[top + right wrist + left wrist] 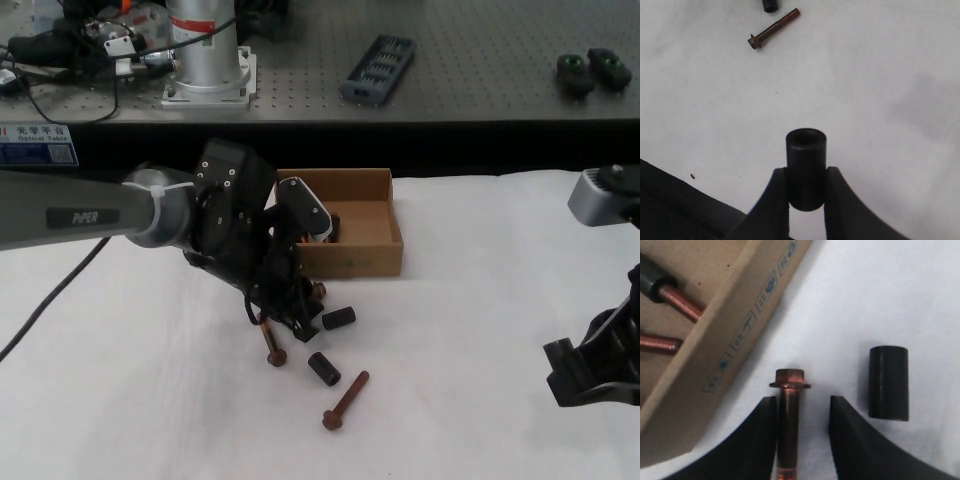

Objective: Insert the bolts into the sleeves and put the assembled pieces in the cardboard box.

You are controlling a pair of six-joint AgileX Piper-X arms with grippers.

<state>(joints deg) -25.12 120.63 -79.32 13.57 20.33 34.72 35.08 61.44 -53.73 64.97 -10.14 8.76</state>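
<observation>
My left gripper [803, 399] stands open low over the white cloth beside the cardboard box [725, 350], its fingers on either side of a copper bolt [789, 415]. The bolt touches one finger, with a gap to the other. A black sleeve [888, 382] lies just outside the fingers. Inside the box lies a bolt in a sleeve [660, 290]. My right gripper [806, 170] is shut on another black sleeve [806, 145], held above the cloth. In the high view the left gripper [290, 312] is at the box's [350, 262] front corner, and the right arm [600, 370] is at the far right.
Two loose bolts [272, 342] [345, 400] and two loose sleeves [338, 319] [323, 368] lie on the cloth in front of the box. Behind the cloth runs a metal bench with a post base [205, 75], cables and a dark tray [378, 65].
</observation>
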